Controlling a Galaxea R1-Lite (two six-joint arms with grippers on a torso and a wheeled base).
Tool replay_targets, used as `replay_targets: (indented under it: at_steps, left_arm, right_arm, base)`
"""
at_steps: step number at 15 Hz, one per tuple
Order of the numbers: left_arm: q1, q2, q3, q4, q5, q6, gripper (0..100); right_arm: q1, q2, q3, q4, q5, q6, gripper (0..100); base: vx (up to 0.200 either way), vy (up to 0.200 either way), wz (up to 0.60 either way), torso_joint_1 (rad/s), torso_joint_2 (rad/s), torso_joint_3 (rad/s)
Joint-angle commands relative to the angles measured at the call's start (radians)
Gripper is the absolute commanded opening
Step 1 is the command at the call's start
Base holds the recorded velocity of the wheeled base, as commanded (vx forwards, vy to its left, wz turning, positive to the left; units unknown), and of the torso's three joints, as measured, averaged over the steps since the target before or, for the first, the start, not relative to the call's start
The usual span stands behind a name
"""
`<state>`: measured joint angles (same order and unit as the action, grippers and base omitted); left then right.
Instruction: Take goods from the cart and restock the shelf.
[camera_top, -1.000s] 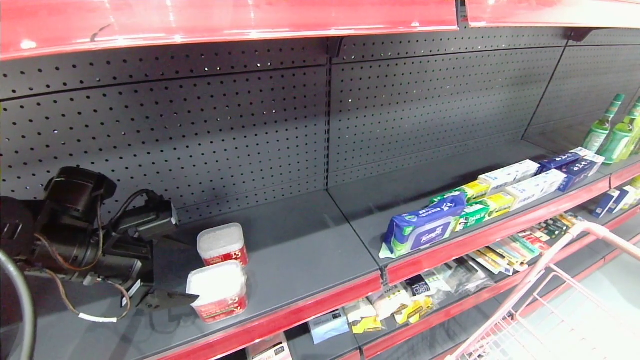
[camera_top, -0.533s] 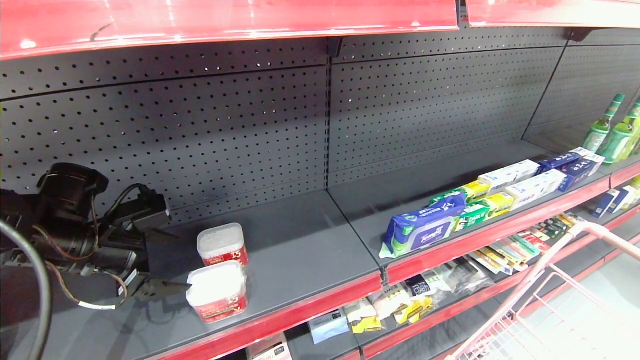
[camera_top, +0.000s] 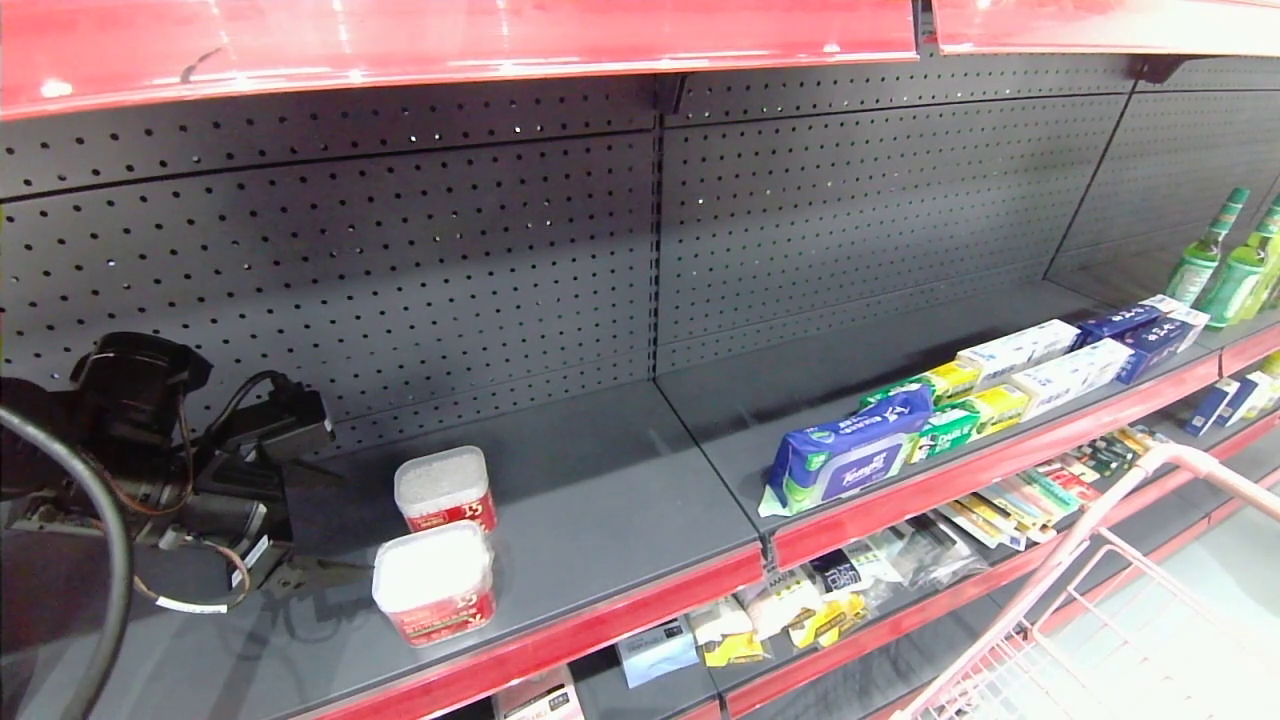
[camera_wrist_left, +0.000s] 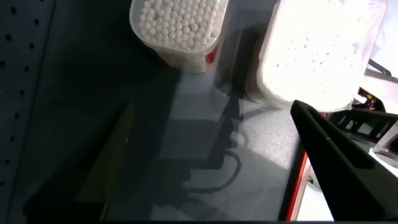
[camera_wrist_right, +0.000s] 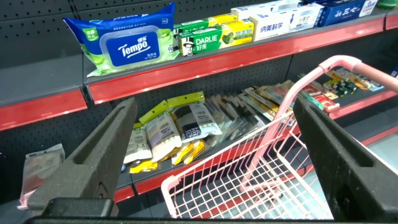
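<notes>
Two tubs of cotton swabs stand on the grey shelf (camera_top: 600, 480) in the head view, the rear tub (camera_top: 443, 488) just behind the front tub (camera_top: 434, 582), which sits near the red front edge. The left gripper (camera_top: 320, 525) lies low over the shelf just beside them, its fingers spread apart and holding nothing. Farther along to the right lie a wet wipes pack (camera_top: 850, 450), toothpaste boxes (camera_top: 1040, 365) and green bottles (camera_top: 1215, 260). The pink cart (camera_top: 1170, 455) stands below at the lower right.

From the left wrist, the left gripper (camera_wrist_left: 211, 109) is wide open and empty. Both tubs sit just past its fingertips, the rear tub (camera_wrist_left: 177, 28) and the front tub (camera_wrist_left: 317, 50), neither one between the fingers.

From the right wrist, the right gripper (camera_wrist_right: 214, 102) is also spread wide with nothing in it, above the cart (camera_wrist_right: 249, 180). The wipes pack and toothpaste boxes sit on the shelf beyond, with hanging packets (camera_wrist_right: 174, 130) on the level beneath.
</notes>
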<state>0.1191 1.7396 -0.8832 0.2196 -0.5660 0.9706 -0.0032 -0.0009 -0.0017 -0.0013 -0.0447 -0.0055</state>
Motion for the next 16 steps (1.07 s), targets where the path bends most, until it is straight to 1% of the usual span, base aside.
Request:
replay_targets:
  at_steps: [1, 5, 8, 14, 16]
  left_arm:
    - [0.005, 0.020, -0.007, 0.000, -0.002, 0.000, 100]
    - [0.010, 0.032, -0.002, 0.001, -0.002, 0.002, 100]
    - [0.010, 0.034, 0.001, 0.004, -0.003, 0.025, 100]
    - [0.005, 0.037, 0.001, 0.004, -0.003, 0.030, 100]
    - [0.005, 0.037, 0.004, 0.006, -0.006, 0.039, 100]
  right_arm:
    - [0.000, 0.001, 0.000, 0.000, 0.000, -0.001, 100]
    - [0.000, 0.001, 0.000, 0.000, 0.000, -0.001, 100]
    - [0.000, 0.001, 0.000, 0.000, 0.000, -0.001, 100]
    - [0.000, 0.001, 0.000, 0.000, 0.000, -0.001, 100]
    - [0.000, 0.001, 0.000, 0.000, 0.000, -0.001, 100]
  base:
    - [0.000, 0.000, 0.00, 0.000, 0.00, 0.000]
    - [0.000, 0.000, 0.00, 0.000, 0.00, 0.000]
    - [0.000, 0.000, 0.00, 0.000, 0.00, 0.000]
    - [0.000, 0.000, 0.00, 0.000, 0.00, 0.000]
    - [0.000, 0.000, 0.00, 0.000, 0.00, 0.000]
